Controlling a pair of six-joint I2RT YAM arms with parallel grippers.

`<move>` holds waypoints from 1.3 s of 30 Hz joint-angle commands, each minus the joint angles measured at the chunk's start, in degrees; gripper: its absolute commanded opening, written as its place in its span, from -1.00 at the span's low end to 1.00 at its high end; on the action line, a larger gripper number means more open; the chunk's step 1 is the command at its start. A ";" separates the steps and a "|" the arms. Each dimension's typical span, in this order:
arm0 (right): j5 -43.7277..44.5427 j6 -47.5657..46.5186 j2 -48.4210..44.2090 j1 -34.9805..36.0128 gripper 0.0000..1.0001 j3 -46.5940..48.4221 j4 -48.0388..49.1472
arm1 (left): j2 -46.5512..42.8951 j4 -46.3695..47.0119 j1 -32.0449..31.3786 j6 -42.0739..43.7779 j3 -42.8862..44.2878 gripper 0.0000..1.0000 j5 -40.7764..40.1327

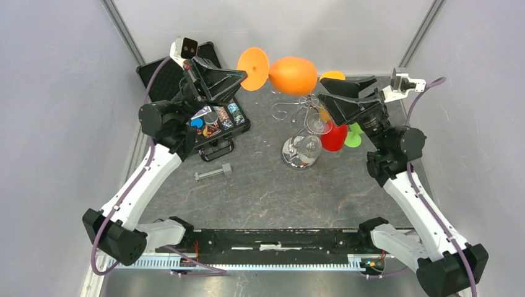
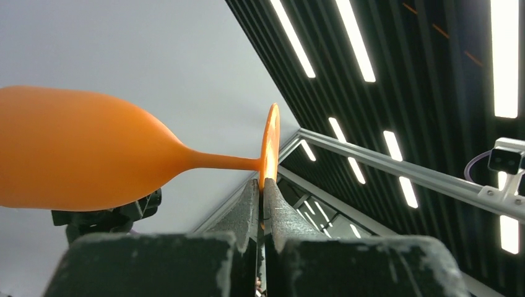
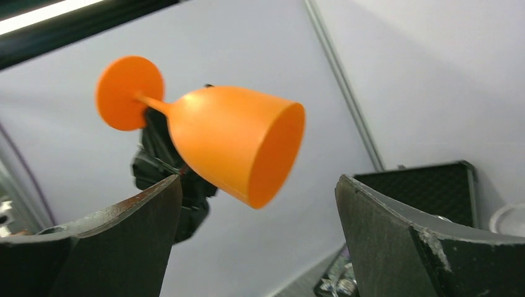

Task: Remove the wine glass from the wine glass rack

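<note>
An orange wine glass (image 1: 293,75) hangs sideways in the air above the back of the table, clear of the wine glass rack (image 1: 301,148), a chrome wire stand with a mirror-like round base. My left gripper (image 1: 246,75) is shut on the rim of the glass's foot disc; in the left wrist view the fingers (image 2: 264,184) pinch that thin disc, with the wine glass bowl (image 2: 74,154) out to the left. My right gripper (image 1: 323,93) stands open just right of the bowl. In the right wrist view the wine glass (image 3: 235,142) floats beyond the right gripper (image 3: 258,179), untouched.
A red glass (image 1: 334,137) and a green one (image 1: 353,136) sit at the rack's right side, with a yellow-orange disc (image 1: 333,75) behind. An open black case (image 1: 213,120) of small parts lies at the back left. A grey bolt (image 1: 212,173) lies on the table.
</note>
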 commanded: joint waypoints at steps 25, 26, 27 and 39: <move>-11.20 16.95 7.95 3.94 -0.03 3.96 34.65 | 3.94 9.76 -3.98 -9.24 -1.74 -0.96 -1.15; -11.22 17.02 7.90 3.93 -0.16 4.10 35.16 | 4.08 8.86 -4.06 -8.51 -1.39 -0.95 -0.38; -11.13 17.14 7.82 3.95 -0.28 4.17 35.24 | 4.15 8.17 -4.04 -7.80 -1.15 -0.95 0.17; -11.75 6.25 5.08 3.88 -1.00 8.07 23.35 | 3.52 8.13 -4.02 -3.41 -2.78 0.02 1.67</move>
